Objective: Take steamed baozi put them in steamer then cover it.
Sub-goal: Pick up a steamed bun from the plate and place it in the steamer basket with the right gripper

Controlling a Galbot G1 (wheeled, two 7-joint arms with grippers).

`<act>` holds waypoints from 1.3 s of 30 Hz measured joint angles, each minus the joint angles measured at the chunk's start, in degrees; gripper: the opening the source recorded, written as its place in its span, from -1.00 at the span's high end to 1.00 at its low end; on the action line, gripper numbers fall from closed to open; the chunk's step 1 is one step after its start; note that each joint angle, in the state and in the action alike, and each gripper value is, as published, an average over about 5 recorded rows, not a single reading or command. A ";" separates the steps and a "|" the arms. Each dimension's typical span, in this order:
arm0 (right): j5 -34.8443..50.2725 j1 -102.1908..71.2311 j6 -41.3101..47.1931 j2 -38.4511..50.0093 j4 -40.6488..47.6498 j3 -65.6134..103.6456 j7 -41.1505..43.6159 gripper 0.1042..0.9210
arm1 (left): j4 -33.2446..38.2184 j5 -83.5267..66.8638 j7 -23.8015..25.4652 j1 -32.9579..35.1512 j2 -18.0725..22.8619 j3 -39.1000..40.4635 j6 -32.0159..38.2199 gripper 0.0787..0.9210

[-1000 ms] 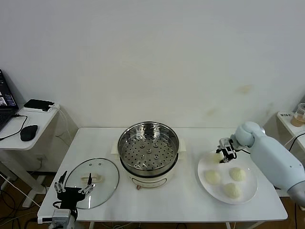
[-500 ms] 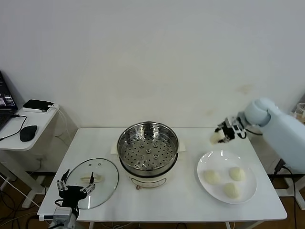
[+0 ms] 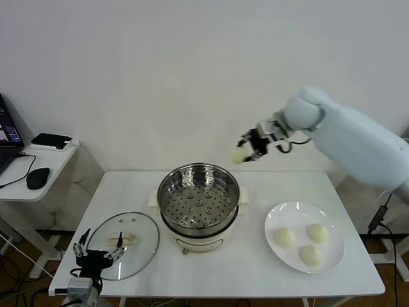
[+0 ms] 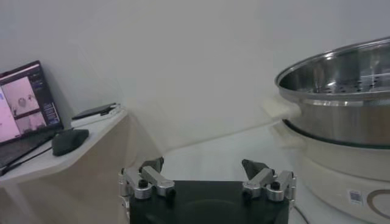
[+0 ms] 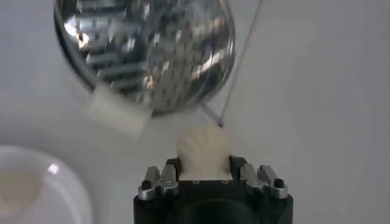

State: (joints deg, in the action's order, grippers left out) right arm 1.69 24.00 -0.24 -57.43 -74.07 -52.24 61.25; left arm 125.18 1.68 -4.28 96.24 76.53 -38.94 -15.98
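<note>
The right claw [image 3: 248,149] pinches a round, creamy-white pleated bun [image 3: 238,154] in the air above the far right rim of the steel steamer [image 3: 199,203]. Three more smooth buns [image 3: 285,237] lie on the white plate [image 3: 273,219]. The left claw [image 3: 99,252], spread wide, hovers over the glass lid [image 3: 142,233] on the table [image 3: 243,268].

Steamer [image 3: 199,204] placed mid-counter [image 3: 249,268]. Cover [image 3: 123,244] laid flat on the counter to the steamer's left; left gripper [image 3: 99,251] parked at the cover's near edge. Plate [image 3: 305,215] set right of the steamer, three baozi [image 3: 285,237] on it. A fourth baozi [image 3: 239,154] is held aloft by the right gripper [image 3: 250,146], above and behind the steamer's right rim. Side desk [image 3: 32,167] stands far left.
</note>
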 measured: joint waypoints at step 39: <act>-21.94 -4.43 -23.64 -18.01 16.78 -11.33 -13.08 -0.48 | 1.35 -0.48 0.10 0.66 1.41 -2.43 -0.13 -0.77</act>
State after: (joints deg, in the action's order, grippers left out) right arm -20.25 19.57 -23.88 -75.44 -57.30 -63.57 48.17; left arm 126.53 1.19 -4.18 96.90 77.93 -41.37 -16.11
